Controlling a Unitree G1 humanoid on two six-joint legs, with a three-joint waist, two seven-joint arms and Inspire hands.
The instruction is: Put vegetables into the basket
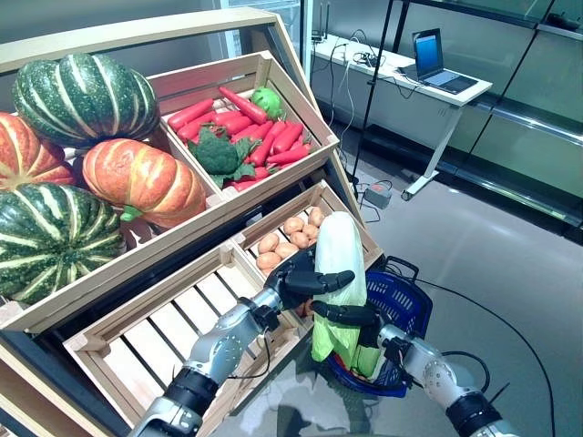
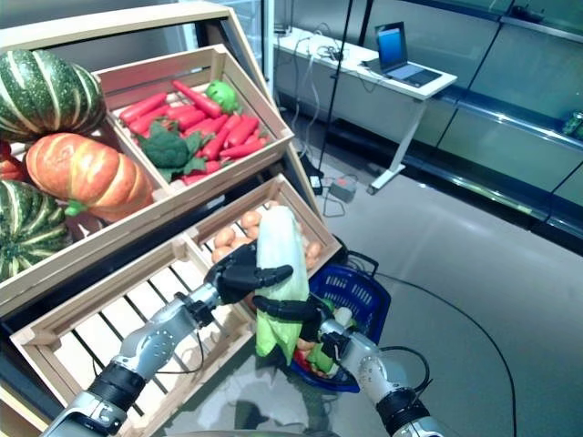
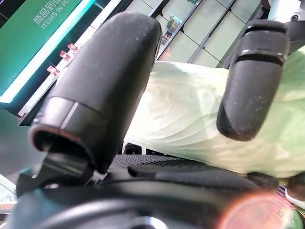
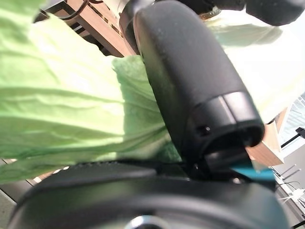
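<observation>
A long pale green napa cabbage [image 1: 339, 250] stands upright above the near rim of the blue basket [image 1: 407, 305], which stands on the floor by the stand. My left hand [image 1: 305, 279] is spread open against the cabbage's middle from the stand side. My right hand [image 1: 352, 316] is shut on it just below, where the leaves turn darker green. The left wrist view shows the cabbage [image 3: 186, 124] between that hand's thumb and fingers [image 3: 252, 81]. The right wrist view shows its leaves [image 4: 62, 109] under that hand's thumb. Something red and green [image 2: 305, 352] lies in the basket [image 2: 362, 291].
The wooden stand [image 1: 228, 209] with sloping crates rises on the left; a slatted lower crate [image 1: 173, 319] lies under my left arm. A white desk [image 1: 401, 68] with a laptop stands at the back right. Grey floor [image 1: 492, 246] lies open to the right.
</observation>
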